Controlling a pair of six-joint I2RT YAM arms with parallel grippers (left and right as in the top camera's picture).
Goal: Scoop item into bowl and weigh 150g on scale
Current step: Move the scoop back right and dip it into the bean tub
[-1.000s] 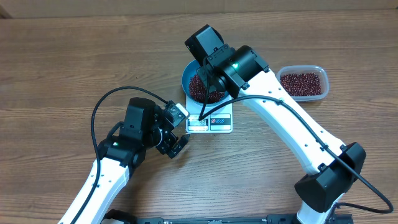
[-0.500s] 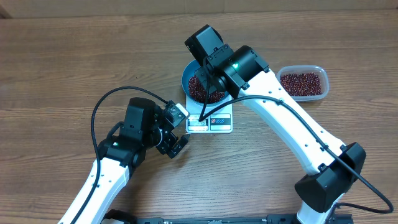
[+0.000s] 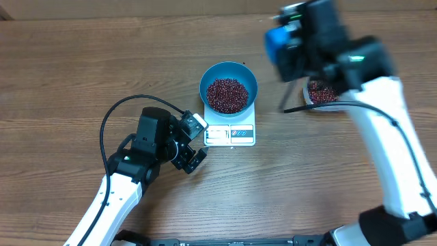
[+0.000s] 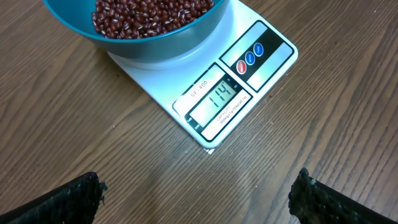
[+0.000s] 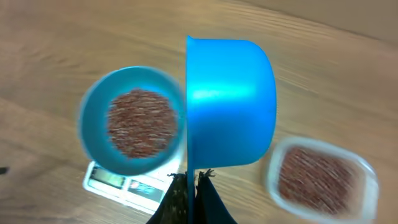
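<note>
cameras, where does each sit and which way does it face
Overhead: above the table, looking straight down; bowl, scale, both arms.
Left wrist: low, facing the scale's display; open fingertips at bottom corners.
Right wrist: high, looking down past its held scoop; shut fingers at bottom.
Both wrist views share bowl and scale.

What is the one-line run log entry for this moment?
right gripper: shut on scoop, between bowl and tub | left gripper: open, beside scale | bowl: on scale, holds beans | display: 114, below target
</note>
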